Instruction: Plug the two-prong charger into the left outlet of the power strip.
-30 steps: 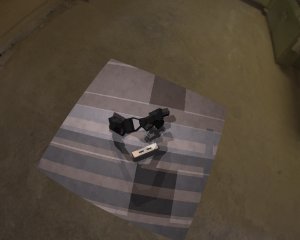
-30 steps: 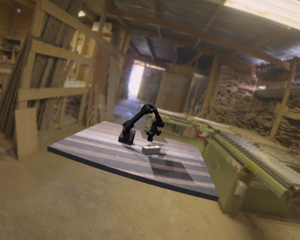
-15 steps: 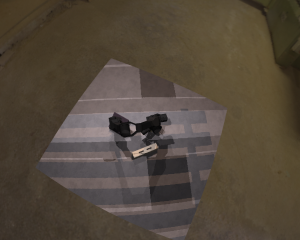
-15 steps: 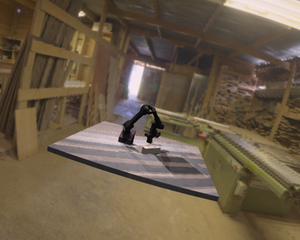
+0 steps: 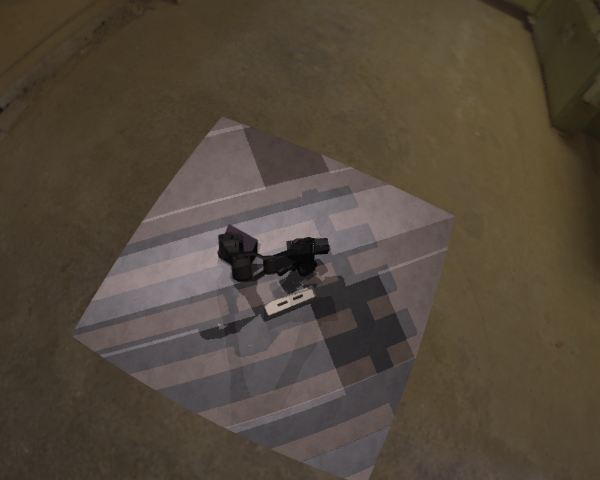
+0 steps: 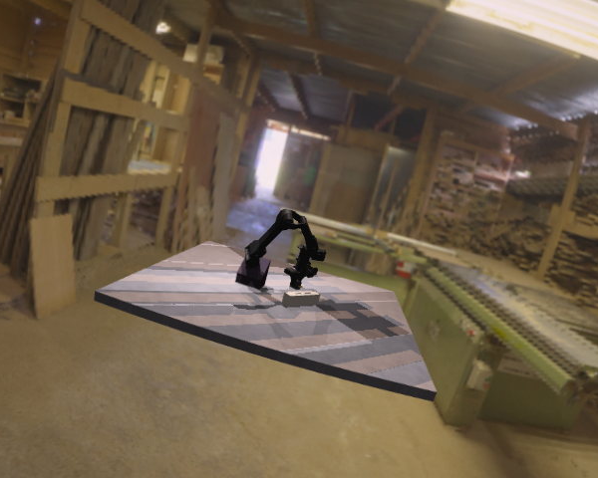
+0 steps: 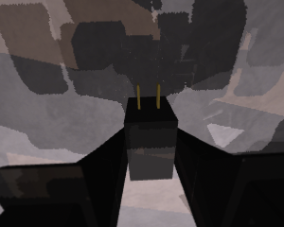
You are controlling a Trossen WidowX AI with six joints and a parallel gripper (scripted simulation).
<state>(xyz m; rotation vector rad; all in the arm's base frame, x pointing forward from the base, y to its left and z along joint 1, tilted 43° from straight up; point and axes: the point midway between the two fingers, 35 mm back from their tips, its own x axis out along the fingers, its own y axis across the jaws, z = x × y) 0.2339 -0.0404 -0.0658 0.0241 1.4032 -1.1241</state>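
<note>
The black two-prong charger sits between the fingers in the wrist view. Its two brass prongs stick out from its far end, toward the top of that view, free of any outlet. My gripper is shut on the charger's sides. In the top and exterior views the charger is too dark and small to make out; I cannot tell whether it touches the table. The white power strip lies on the table, with two dark outlets along its top. The gripper is just behind the strip in the exterior view.
The striped table carries the arm's dark base block, left of the strip and behind it in the exterior view. Dark shadows fall around the strip. A green machine stands beyond the table's right edge.
</note>
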